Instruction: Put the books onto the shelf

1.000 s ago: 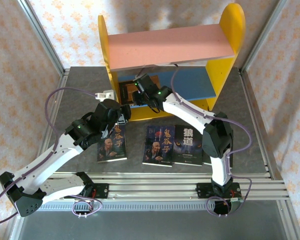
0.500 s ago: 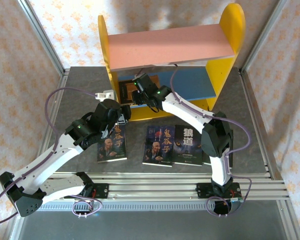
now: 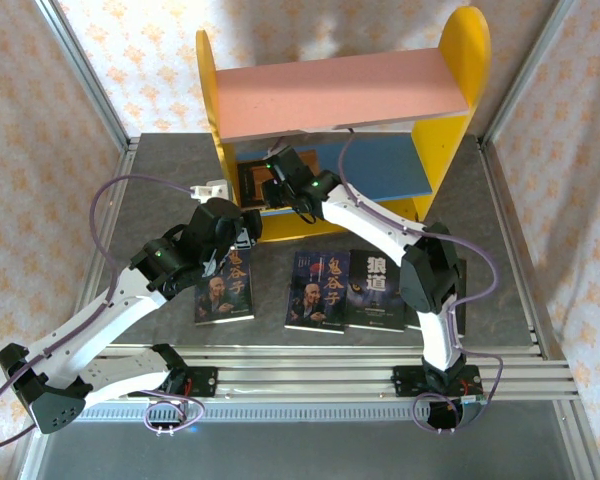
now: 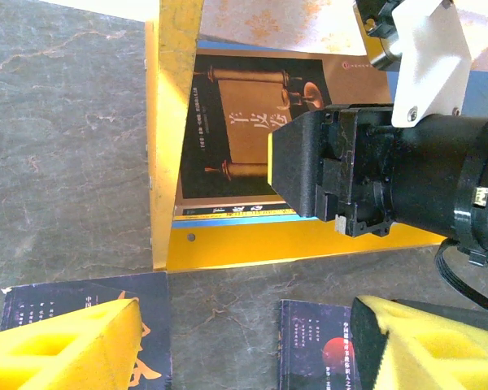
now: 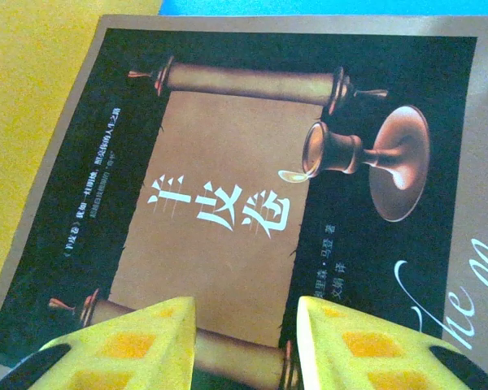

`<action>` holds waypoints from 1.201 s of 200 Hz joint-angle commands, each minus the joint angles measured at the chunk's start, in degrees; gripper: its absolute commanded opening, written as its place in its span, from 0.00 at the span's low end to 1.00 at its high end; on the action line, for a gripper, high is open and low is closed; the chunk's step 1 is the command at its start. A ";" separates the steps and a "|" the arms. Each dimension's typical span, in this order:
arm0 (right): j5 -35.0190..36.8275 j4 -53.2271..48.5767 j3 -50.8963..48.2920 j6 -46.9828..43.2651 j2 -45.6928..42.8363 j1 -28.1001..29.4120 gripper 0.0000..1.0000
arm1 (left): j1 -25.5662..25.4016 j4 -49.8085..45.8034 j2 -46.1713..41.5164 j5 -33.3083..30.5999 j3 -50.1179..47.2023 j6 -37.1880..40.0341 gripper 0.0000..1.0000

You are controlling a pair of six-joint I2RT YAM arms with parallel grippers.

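I saw pale walls (image 3: 40, 130) printed with small orange flowers on three sides, silver frame posts (image 3: 80, 68) at the corners, a grey stone-look tabletop (image 3: 160, 160) and ribbed aluminium rails (image 3: 310, 385) along its near edge, all brightly lit.

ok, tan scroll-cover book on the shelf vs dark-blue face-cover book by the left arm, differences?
Place: the tan scroll-cover book lies on the shelf's blue lower board; the dark-blue face-cover book lies on the grey table.
Cover: the tan one shows a scroll and lamp, the blue one a man's face.
Both lie flat, cover up.
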 commanded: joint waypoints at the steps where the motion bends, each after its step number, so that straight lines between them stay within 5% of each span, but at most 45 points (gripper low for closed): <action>1: 1.72 -1.33 1.65 -0.21 2.02 0.31 0.37 | 0.70 -0.76 -0.60 -1.76 -0.54 0.81 0.70; 240: 3.50 -0.63 0.39 -0.05 0.52 0.31 0.38 | 0.80 -1.35 -1.61 -2.10 -0.99 0.72 0.70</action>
